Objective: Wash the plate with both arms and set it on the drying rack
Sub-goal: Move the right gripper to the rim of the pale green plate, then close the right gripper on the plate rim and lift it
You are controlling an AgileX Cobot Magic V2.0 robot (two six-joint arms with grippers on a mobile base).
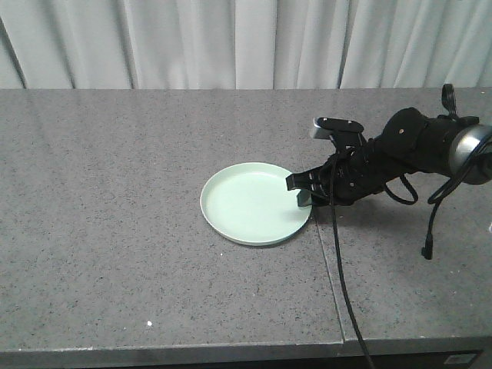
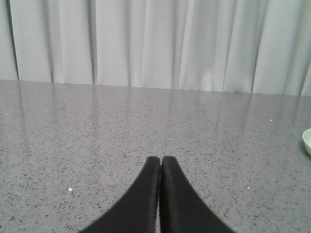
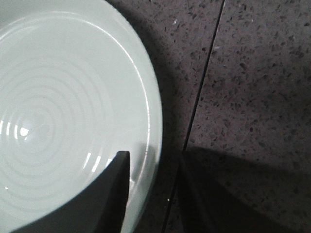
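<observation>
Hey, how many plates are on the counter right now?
1. The plate lies right of centre on the counter, with the open right gripper straddling its rim. No other plate shows in any view.

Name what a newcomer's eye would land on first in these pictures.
A pale mint-green plate lies in the middle of the grey speckled countertop. The right pincer, reaching in from the right, stands open astride the plate's right rim, with one finger over the inside and one outside. The left pincer is shut, pointing across the countertop toward a white curtain.
</observation>
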